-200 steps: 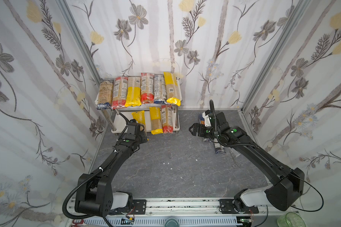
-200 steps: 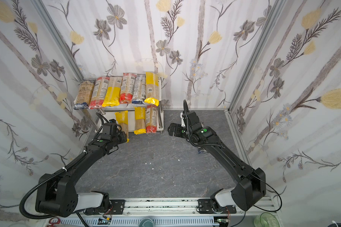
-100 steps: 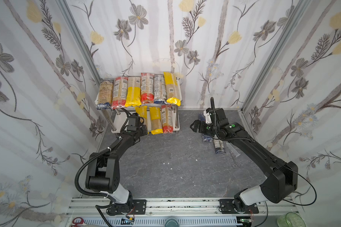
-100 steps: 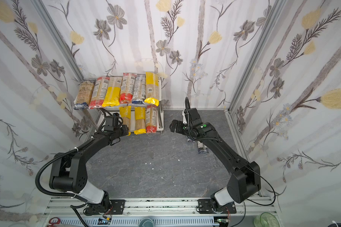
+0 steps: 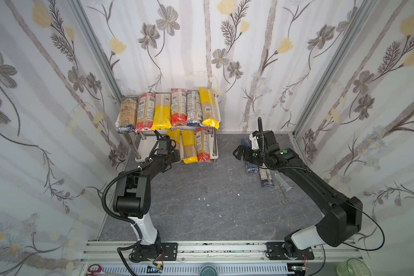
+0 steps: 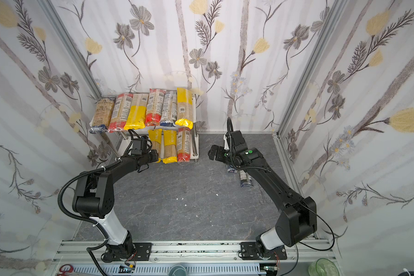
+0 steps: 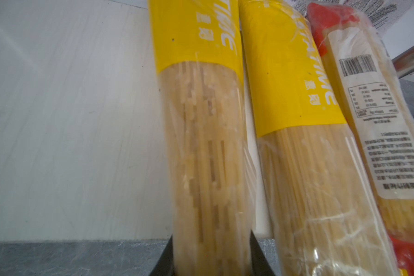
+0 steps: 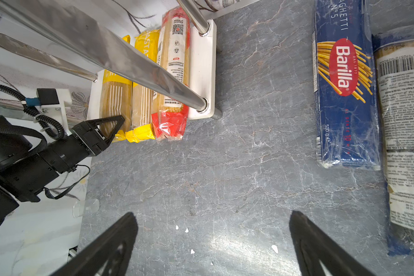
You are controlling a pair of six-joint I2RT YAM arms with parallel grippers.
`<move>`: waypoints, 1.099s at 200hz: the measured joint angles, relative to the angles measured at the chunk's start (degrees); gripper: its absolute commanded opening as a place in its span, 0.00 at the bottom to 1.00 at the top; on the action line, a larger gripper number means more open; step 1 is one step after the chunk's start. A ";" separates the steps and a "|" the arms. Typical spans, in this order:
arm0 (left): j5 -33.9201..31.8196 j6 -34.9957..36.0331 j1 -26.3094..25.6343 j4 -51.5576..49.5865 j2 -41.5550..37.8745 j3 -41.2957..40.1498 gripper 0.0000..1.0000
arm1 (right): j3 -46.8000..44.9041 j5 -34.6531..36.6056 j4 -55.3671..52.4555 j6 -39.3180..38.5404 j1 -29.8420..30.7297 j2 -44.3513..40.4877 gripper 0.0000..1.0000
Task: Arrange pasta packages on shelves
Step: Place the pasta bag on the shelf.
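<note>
While the yellow-banded spaghetti packet [image 7: 206, 143] lies on the lower shelf [image 7: 69, 119], long axis pointing straight back at the left tool [image 7: 210, 251] pinching its near end, the right tool [image 8: 212, 213] hangs spread wide, Barilla packet [image 8: 344, 95] nearby on the tabletop [image 8: 225, 155].

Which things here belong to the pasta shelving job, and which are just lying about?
Job:
- shelf rack
- six top packets on its upper board
- two lower packets on its bottom board
- yellow packet beside them, held by the left gripper
- two floor packets

Lying about:
- syringe
- small scissor-like tool
- white crumbs
- green cup
- red-handled scissors
</note>
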 measured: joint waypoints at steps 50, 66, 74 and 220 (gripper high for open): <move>0.20 -0.04 0.70 2.47 3.08 2.23 0.35 | -0.02 1.03 -1.42 0.02 -0.33 -1.20 1.00; 0.28 -0.02 0.76 3.15 3.45 2.32 0.57 | -0.02 1.31 -1.81 0.04 -0.50 -1.49 1.00; 0.46 -0.09 0.81 3.37 3.48 2.32 0.65 | -0.02 1.38 -2.12 0.04 -0.57 -1.68 1.00; -3.69 -3.67 0.50 8.02 -17.42 -15.15 1.00 | -3.21 1.92 -3.74 -0.17 -0.13 -6.91 1.00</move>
